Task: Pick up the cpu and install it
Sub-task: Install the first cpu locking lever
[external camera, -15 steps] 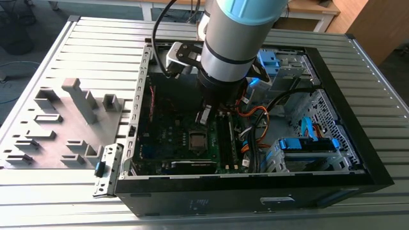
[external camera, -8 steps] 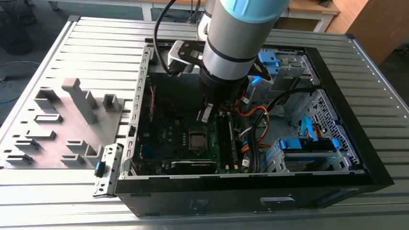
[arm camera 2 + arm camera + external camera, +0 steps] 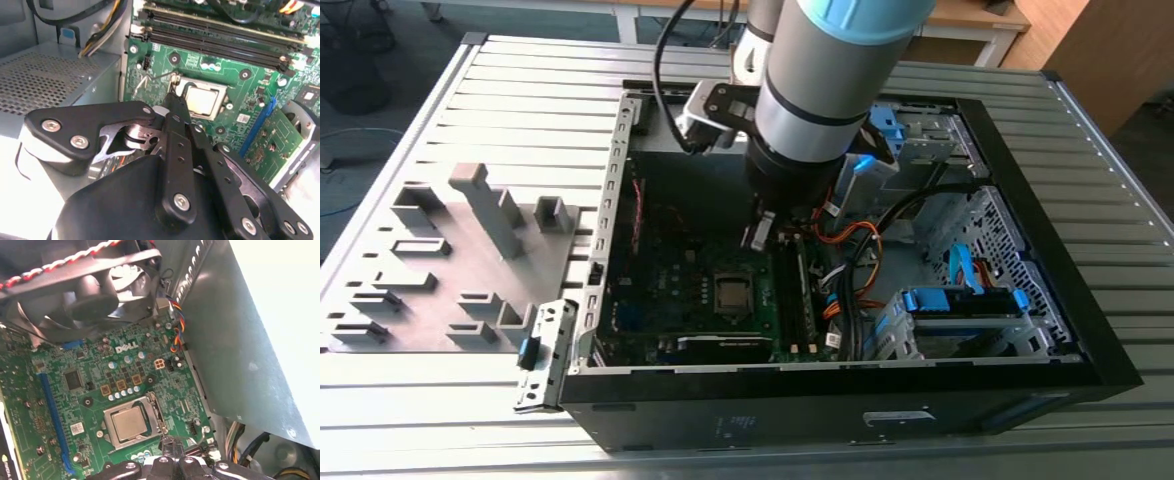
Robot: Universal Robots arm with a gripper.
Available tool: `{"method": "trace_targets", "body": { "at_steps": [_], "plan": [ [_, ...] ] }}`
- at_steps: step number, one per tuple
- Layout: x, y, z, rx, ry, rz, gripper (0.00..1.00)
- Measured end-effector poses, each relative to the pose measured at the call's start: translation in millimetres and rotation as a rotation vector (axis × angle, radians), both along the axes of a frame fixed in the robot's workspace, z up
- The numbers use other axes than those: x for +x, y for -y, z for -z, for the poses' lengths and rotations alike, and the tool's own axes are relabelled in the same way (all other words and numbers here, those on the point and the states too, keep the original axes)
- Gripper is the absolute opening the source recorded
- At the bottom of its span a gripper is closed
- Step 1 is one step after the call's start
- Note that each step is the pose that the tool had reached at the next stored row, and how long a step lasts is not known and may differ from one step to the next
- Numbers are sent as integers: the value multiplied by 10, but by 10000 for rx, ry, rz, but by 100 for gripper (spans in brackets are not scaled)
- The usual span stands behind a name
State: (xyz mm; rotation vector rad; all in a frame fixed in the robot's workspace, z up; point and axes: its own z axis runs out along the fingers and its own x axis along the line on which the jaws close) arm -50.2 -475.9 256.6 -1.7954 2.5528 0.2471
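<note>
Aluminium slat table [image 3: 520,90]: carries black steel PC case [image 3: 854,405], side panel off, open side up.
Grey-and-blue robot arm [image 3: 834,70]: reaches down into case, approx. over its middle.
Green motherboard [image 3: 90,365]: flat on case floor; black round fan [image 3: 95,290] at one edge, long black memory slots [image 3: 215,35] at another.
Black linkage gripper [image 3: 174,98]: clenched, fingertips pressed together, nothing seen betw. them; tip low over board, just beside socket edge; contact w/ it: can't tell.
Silver metal socket frame [image 3: 152,412]: near board centre, square, thin rim.
Step (my read): small silver-grey square cpu [image 3: 129,422] looks seated in frame, so work is at seating/locking stage. Doing it well: keep tip upright, light force only, stay on frame edge, off chip face; no sideways drag, w/ small caps & slots close by.
cpu look: thin, flat, matte metal lid w/ dull sheen, plain top; lies level w/ board inside frame, not tilted, corners square to frame, just beside gripper tip.
</note>
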Motion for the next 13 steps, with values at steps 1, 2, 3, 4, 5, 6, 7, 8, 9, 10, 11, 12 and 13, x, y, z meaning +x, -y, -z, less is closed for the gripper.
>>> {"method": "trace_targets", "body": {
  "at_steps": [1,2,3,4,5,6,7,8,9,10,11,12,13],
  "plan": [
    [14,-7,0,6,1,-1,11],
    [25,-13,0,19,3,0,11],
    [33,-19,0,47,9,-1,11],
    [39,-22,0,93,19,-3,11],
    [44,-24,1,155,32,-9,11],
    [47,-26,1,227,47,-18,11],
    [50,-27,1,311,64,-31,11],
    [52,-28,1,386,79,-44,11],
    [55,-29,0,445,92,-55,11],
    [59,-33,0,485,100,-63,11],
    [64,-38,1,525,108,-71,11],
    [68,-40,1,571,116,-77,11],
    [70,-43,1,644,127,-83,11]
  ]
}}
